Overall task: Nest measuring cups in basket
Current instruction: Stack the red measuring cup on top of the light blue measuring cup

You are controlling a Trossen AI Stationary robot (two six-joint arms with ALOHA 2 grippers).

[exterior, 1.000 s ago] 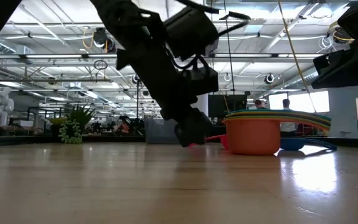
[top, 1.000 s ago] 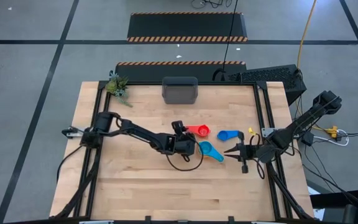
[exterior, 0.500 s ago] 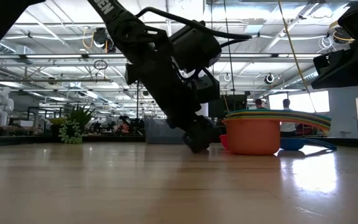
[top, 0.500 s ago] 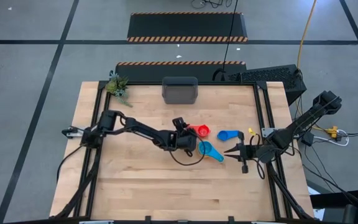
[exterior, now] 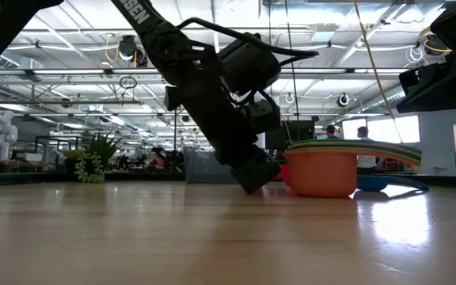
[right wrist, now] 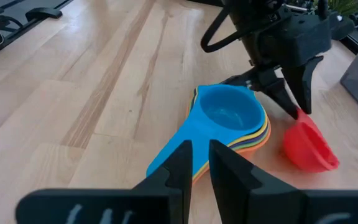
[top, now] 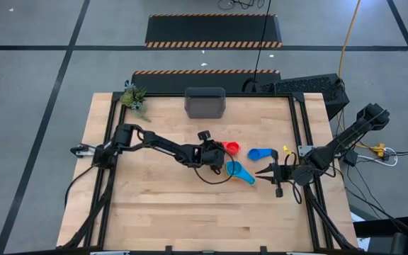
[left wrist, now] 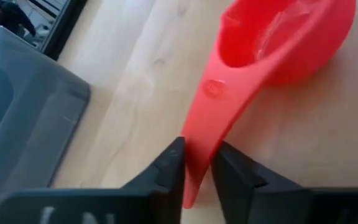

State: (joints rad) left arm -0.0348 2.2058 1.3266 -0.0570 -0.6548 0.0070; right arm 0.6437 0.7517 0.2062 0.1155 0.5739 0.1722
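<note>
Wooden table (top: 154, 212); basket (top: 205, 103) apart; left pincer (left wrist: 197, 163) closing on red cup (left wrist: 278, 43) handle; right pincer (right wrist: 195, 160) nearly closed.

- A stack of nested round plastic measuring cups (right wrist: 229, 118), cyan on top, sits on the pale wooden counter (right wrist: 73, 93).
- Just beside it lies a red plastic measuring cup (right wrist: 309, 149).
- The left gripper (right wrist: 294, 102) reaches down to the red cup's handle.

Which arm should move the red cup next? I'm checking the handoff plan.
Left. Its gripper is at mid-table, jaws closing on the red cup's handle. The right gripper waits at the table's right side, beyond the cyan-topped stack, holding nothing.
</note>
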